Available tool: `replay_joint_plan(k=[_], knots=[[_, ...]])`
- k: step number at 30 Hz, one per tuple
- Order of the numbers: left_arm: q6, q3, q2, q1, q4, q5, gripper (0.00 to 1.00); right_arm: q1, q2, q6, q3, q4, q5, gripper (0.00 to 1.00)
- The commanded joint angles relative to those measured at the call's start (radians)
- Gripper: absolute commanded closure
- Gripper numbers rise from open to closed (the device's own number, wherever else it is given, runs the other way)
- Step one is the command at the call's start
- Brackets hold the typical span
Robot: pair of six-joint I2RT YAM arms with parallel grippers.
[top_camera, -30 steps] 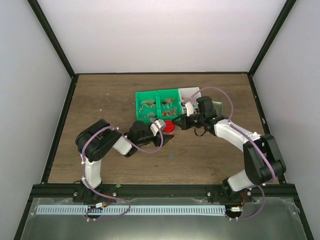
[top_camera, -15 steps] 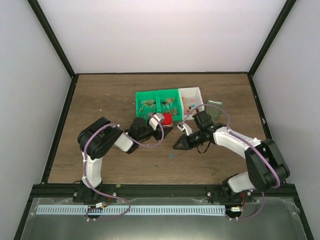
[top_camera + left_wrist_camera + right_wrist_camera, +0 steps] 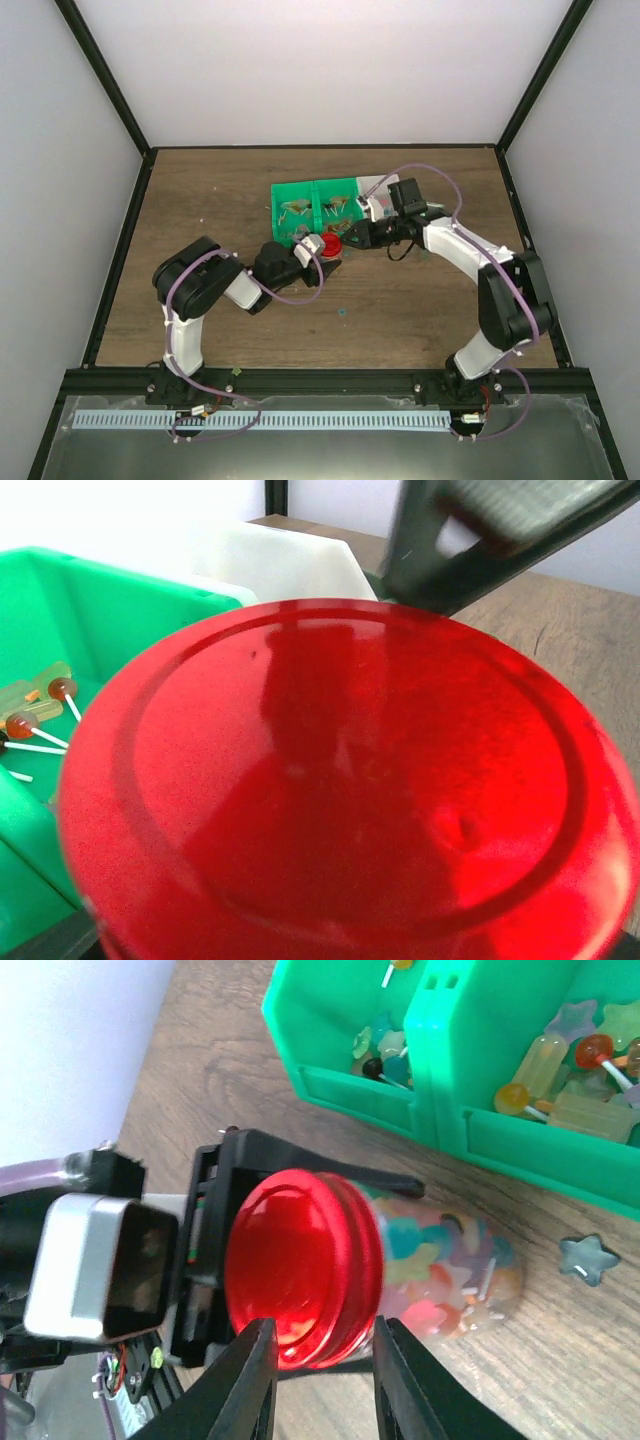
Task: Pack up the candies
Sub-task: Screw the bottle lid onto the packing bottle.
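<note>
Swinging back from 4 o'clock, our right gripper (image 3: 323,1325) now sits beside red lid (image 3: 300,1260), jaws apart, contact unclear. Our left gripper (image 3: 322,250) clamps jar (image 3: 495,1280); candies (image 3: 410,1245) inside, more in green tray (image 3: 520,1130) at 12 o'clock. Lid-tightening next, we reckon.

The right claw (image 3: 347,239) has swung back up from the bare desk (image 3: 400,310), where it hung half a second ago. It now sits right against the red lid (image 3: 333,244), much as it did a second ago. The right arm (image 3: 450,245) again crosses over the white bin (image 3: 374,182), covering most of the inside that was briefly exposed. The left claw (image 3: 322,252), with the lid, has shifted slightly toward the near edge.
</note>
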Motion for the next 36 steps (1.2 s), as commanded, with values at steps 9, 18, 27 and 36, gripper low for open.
replay_joint_plan(k=[9,18,27,36], knots=[[0.001,-0.064,0.065,0.005,-0.226,0.016,0.32,0.011,0.130,-0.052,0.146,0.015,0.023,0.80],[-0.006,-0.078,0.061,0.005,-0.217,-0.014,0.32,0.067,0.168,-0.057,0.162,0.011,0.009,0.81],[-0.037,-0.070,0.060,0.005,-0.203,-0.034,0.32,0.104,0.129,-0.018,0.053,0.053,-0.003,0.86],[-0.074,-0.049,0.072,0.006,-0.210,-0.053,0.33,0.120,0.069,0.007,-0.108,0.080,-0.036,0.94]])
